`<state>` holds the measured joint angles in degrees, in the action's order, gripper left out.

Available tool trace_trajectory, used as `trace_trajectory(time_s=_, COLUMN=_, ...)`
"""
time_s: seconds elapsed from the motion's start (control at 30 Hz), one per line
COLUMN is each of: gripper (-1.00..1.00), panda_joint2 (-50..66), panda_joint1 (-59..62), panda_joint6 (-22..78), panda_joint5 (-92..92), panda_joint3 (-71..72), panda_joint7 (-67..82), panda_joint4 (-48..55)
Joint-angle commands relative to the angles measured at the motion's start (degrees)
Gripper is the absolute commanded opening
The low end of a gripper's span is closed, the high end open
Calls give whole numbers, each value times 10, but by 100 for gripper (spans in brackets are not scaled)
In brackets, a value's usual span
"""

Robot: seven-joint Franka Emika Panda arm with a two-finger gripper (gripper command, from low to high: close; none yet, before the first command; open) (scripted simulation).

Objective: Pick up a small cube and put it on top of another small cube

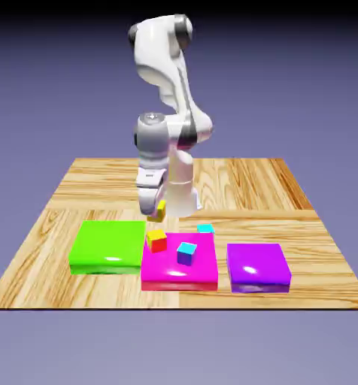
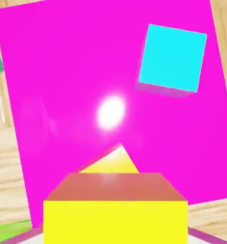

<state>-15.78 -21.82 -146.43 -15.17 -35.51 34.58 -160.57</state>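
Exterior view: the gripper (image 1: 159, 213) is hanging above the magenta pad (image 1: 179, 272), fingers clamped on a red-sided yellow cube (image 1: 160, 210), carrying it clear of the table (image 1: 54, 218). Another red-sided cube (image 1: 157, 240) is sitting just below on the pad's far corner, so I judge the arm is lining up over it. A cyan-topped cube (image 1: 186, 253) is sitting nearby.

Hand view: the held cube (image 2: 115, 220) is filling the bottom, hiding the fingertips. The target's yellow top (image 2: 114, 162) is peeking out just behind it, nearly aligned.

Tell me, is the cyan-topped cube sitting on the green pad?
No. In the exterior view the cyan-topped cube sits on the magenta pad, beside the green pad.
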Motion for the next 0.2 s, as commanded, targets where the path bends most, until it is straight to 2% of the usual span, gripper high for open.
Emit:
trace_trajectory(time_s=0.0, gripper=-100, panda_joint2=21, panda_joint1=-4, panda_joint6=-24, panda_joint5=9, panda_joint3=-4, panda_joint7=7, panda_joint4=-4)
trace_trajectory(time_s=0.07, gripper=-100, panda_joint2=53, panda_joint1=-9, panda_joint6=-61, panda_joint5=24, panda_joint3=-10, panda_joint7=19, panda_joint4=-10)
trace_trajectory(time_s=0.1, gripper=100, panda_joint2=53, panda_joint1=-9, panda_joint6=-61, panda_joint5=24, panda_joint3=-10, panda_joint7=19, panda_joint4=-10)
trace_trajectory(time_s=0.17, gripper=100, panda_joint2=32, panda_joint1=-5, panda_joint6=-38, panda_joint5=14, panda_joint3=-6, panda_joint7=12, panda_joint4=-6)
